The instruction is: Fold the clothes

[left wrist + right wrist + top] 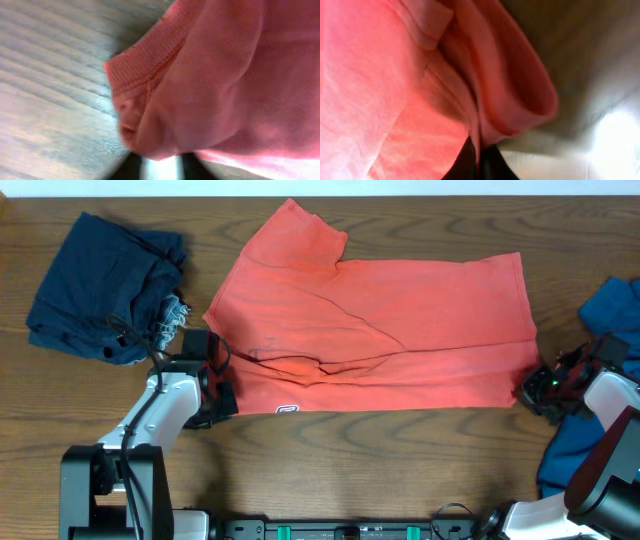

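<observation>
The coral-red T-shirt (390, 330) lies spread across the middle of the table, one sleeve pointing to the far edge and a white neck label (288, 409) at its near edge. My left gripper (222, 392) is closing on the shirt's near left corner; the left wrist view shows ribbed hem (145, 65) beyond the gap between the fingers (127, 170). At the shirt's near right corner, my right gripper (533, 385) is shut on the cloth. A thin fold of red cloth (485, 125) is pinched between its dark fingertips (465, 162) in the right wrist view.
A dark navy garment (105, 285) lies crumpled at the far left. A blue garment (600, 380) lies along the right edge, partly under the right arm. Bare wooden table (400, 460) runs along the near side.
</observation>
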`<state>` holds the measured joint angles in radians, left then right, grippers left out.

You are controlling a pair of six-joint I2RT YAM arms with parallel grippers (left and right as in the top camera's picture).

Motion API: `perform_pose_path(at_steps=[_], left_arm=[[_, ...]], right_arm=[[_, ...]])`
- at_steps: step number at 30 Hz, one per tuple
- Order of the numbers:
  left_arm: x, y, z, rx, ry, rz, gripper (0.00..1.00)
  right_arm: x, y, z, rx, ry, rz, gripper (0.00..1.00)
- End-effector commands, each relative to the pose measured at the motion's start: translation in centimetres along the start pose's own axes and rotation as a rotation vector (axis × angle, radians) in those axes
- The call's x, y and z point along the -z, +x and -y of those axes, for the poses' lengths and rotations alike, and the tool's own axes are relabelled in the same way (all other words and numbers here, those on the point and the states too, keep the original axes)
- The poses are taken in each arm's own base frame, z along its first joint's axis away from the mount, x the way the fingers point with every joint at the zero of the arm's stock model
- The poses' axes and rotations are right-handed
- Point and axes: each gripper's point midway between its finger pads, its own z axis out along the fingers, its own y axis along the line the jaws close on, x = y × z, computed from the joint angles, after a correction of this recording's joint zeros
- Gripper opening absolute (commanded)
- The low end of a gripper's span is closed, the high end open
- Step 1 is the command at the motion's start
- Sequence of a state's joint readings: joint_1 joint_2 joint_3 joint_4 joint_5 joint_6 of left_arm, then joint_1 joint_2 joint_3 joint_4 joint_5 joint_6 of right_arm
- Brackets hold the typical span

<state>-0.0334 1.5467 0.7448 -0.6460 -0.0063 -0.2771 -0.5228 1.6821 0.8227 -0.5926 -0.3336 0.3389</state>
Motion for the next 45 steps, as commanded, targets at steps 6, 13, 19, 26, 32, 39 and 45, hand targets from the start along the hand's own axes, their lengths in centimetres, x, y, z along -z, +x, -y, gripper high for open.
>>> perform_pose_path(at_steps=[6,13,19,26,32,39,45], left_arm=[[0.9,2.0,-3.7,0.105,-0.137,-0.104,0.06],[2.7,2.5,-6.2,0.215,-0.147,-0.121,0.06],[4.1,2.3,-5.2,0.236,-0.055,-0.08,0.42],[6.4,1.7,-4.3,0.214,0.016,-0.026,0.5],[10.3,-0.7,-0.6,0.126,0.241,0.061,0.44],[12.3,-1.4,3.3,-0.06,0.438,0.104,0.09],[14.6,-3.9,6.4,-0.185,0.474,0.226,0.14]], right_arm=[[3.8,3.0,5.4,-0.149,0.302,-0.083,0.01],[7.6,3.6,7.0,-0.145,0.432,-0.008,0.02],[8.1,3.3,6.5,-0.14,0.407,0.023,0.5],[7.6,3.4,4.5,-0.083,0.292,-0.009,0.54],[7.0,4.5,2.6,-0.051,0.175,-0.071,0.44],[5.8,4.7,1.1,-0.033,0.096,-0.07,0.27],[7.8,1.1,-7.2,0.196,-0.223,0.045,0.34]])
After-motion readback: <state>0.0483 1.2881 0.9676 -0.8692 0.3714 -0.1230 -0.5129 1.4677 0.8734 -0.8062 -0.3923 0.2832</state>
